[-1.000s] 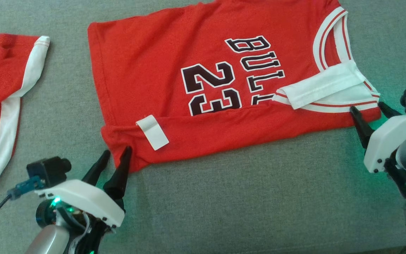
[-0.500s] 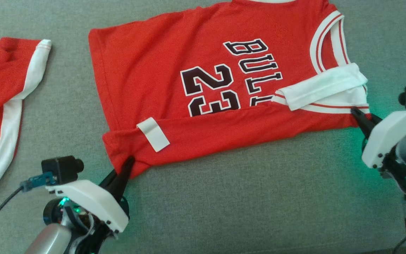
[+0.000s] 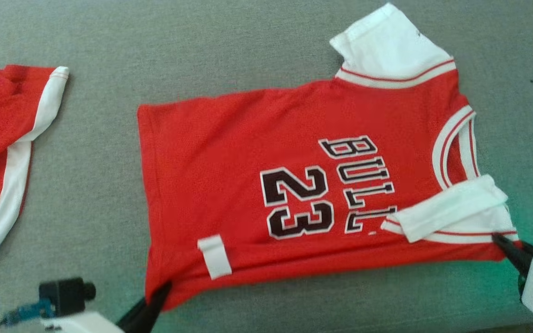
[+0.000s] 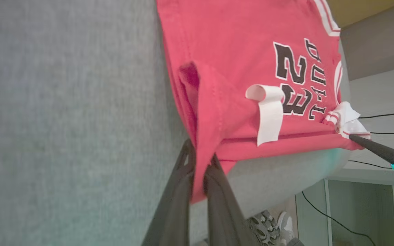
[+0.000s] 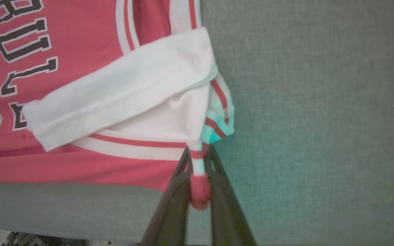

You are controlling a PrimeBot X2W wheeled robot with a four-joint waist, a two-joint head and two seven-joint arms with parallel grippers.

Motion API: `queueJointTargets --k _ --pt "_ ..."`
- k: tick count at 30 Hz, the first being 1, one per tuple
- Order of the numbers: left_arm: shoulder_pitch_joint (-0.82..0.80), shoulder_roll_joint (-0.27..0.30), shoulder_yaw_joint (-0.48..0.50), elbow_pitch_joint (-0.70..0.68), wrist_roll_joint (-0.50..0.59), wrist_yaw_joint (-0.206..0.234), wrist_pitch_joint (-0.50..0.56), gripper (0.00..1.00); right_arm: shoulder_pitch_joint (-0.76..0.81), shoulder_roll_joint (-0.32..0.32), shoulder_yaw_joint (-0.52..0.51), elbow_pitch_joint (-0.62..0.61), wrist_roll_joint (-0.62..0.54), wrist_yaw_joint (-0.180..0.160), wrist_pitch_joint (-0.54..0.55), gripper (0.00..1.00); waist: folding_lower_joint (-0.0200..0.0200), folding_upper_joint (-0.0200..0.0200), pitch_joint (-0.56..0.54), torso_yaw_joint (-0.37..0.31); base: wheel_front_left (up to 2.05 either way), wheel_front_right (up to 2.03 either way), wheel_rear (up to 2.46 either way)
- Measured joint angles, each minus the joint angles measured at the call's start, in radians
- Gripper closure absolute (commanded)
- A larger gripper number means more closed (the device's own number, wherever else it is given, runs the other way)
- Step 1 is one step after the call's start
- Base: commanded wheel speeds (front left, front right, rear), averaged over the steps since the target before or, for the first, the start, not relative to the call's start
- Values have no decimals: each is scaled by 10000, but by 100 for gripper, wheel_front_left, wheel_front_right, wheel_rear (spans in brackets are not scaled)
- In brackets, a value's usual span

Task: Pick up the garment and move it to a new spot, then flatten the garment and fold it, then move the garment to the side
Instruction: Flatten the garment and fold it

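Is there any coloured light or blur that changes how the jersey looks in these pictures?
Head view: slightly soft, and a green glow tints the grey surface by the right gripper. Right wrist view: teal light stains the jersey trim at the grip. Left wrist view: the red looks washed towards pink.

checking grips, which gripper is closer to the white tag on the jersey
Left. The left gripper pinches the jersey beside the white tag; the right gripper holds its opposite end.

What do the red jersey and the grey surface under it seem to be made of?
Red jersey: thin matte knit fabric, possibly polyester; it folds and drapes limply, with ribbed striped trim. Grey surface: matte woven textile, probably upholstery cloth; a fine heathered weave shows.
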Motion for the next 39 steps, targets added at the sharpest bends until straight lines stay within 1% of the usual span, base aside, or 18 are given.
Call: queueJointTargets --k 1,2,3,4,5,6,7,8,10,13,15,18,20,25,28,30,34,39 --pt "220 -12 -17 -21 -8 63 -40 100 172 2 -25 -111 -2 0 6 100 0 0 10 -21 0 0 0" --pt "360 -10 -52 -12 -6 73 -92 100 229 6 -25 -169 -8 0 2 61 0 0 16 -40 0 0 0" --pt "410 -21 -82 13 23 117 -159 100 227 6 -4 -211 -54 0 -13 61 0 0 18 -53 0 0 0" --pt "385 -46 -121 67 46 153 -213 100 215 6 61 -247 -146 0 -109 4 0 0 13 -59 0 0 0" --pt "341 -44 -219 121 153 153 -213 100 193 4 130 -255 -290 0 -201 0 1 0 2 -63 0 0 0" --pt "327 -73 -263 163 234 157 -222 71 189 2 161 -251 -426 0 -221 0 1 0 -14 -61 0 0 0" --pt "322 -153 -257 213 270 209 -324 30 187 4 151 -249 -508 0 -311 0 0 0 -30 -52 0 0 0" --pt "309 -203 -257 268 320 247 -397 2 175 4 134 -251 -548 0 -391 0 0 0 -48 -44 0 0 0" --pt "272 -222 -221 343 418 334 -512 0 148 -35 123 -320 -564 0 -399 0 0 0 -94 -14 0 0 0" --pt "204 -184 42 247 535 403 -665 0 88 -316 -42 -815 -537 0 -485 0 0 0 -88 32 0 0 0" --pt "123 -44 341 15 552 516 -740 0 -406 -385 -251 -1160 -437 0 -568 0 0 0 28 8 0 0 0" --pt "-542 240 792 -61 876 773 -738 0 -2201 -474 -192 -1271 -627 0 -556 0 0 0 375 3 0 0 0" --pt "-1707 257 872 79 1043 867 -692 0 -3788 -466 121 -1011 -907 0 -391 0 2 0 709 44 0 0 0" --pt "-5120 -161 550 1231 1605 853 -261 0 -7197 -146 1241 1158 -2025 0 -238 0 5 0 1632 289 0 0 0" --pt "-6215 -548 142 1979 1730 708 -52 0 -8394 169 1827 2554 -2612 0 -353 0 7 -1 2038 564 0 0 0" --pt "-6603 -777 -186 2429 1824 518 77 0 -8901 295 1887 3467 -3030 0 -667 0 5 -1 2206 813 0 0 0" --pt "-7173 -1214 -683 3083 1956 115 155 0 -9519 453 1603 5093 -3751 0 -1256 0 3 0 2399 1306 0 0 0" --pt "-7858 -1630 -1072 3597 1987 -127 230 0 -10031 529 1471 6115 -4065 0 -1781 0 1 0 2581 1642 0 0 0"
